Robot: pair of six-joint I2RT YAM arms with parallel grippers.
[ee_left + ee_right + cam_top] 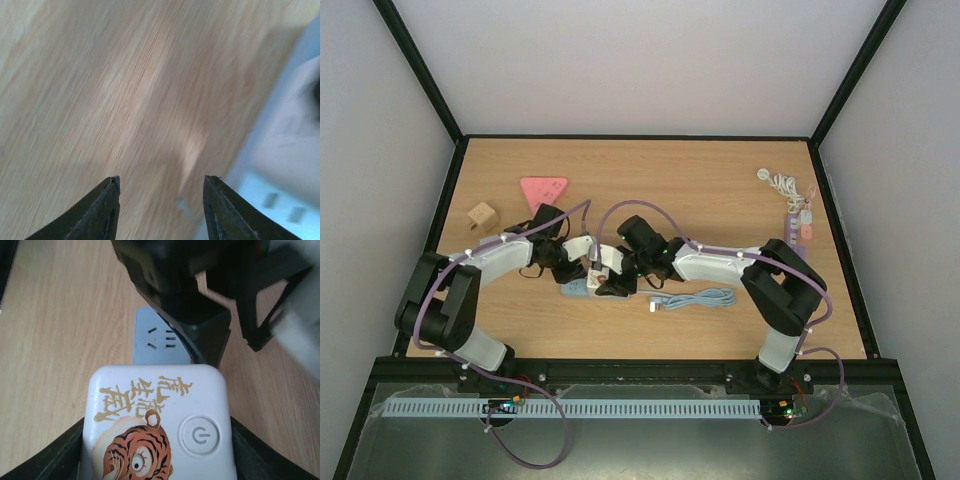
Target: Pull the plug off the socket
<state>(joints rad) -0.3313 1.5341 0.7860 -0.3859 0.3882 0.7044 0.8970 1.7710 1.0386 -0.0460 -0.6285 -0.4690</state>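
One view, right wrist, shows tiger-printed plug (pixel 157 425) between right jaws.

the table (pixel 720 190) is pale wood with a fine straight grain, smooth and nearly matt. the plug (pixel 157 425) is white plastic, smooth with a soft sheen, printed with a tiger and gold characters. the socket strip (pixel 150 342) is smooth, pale blue-grey plastic. the left gripper (pixel 161 179) has fingers (pixel 100 215) of matt black plastic. a block (pixel 482 216) at the far left looks like bare wood.
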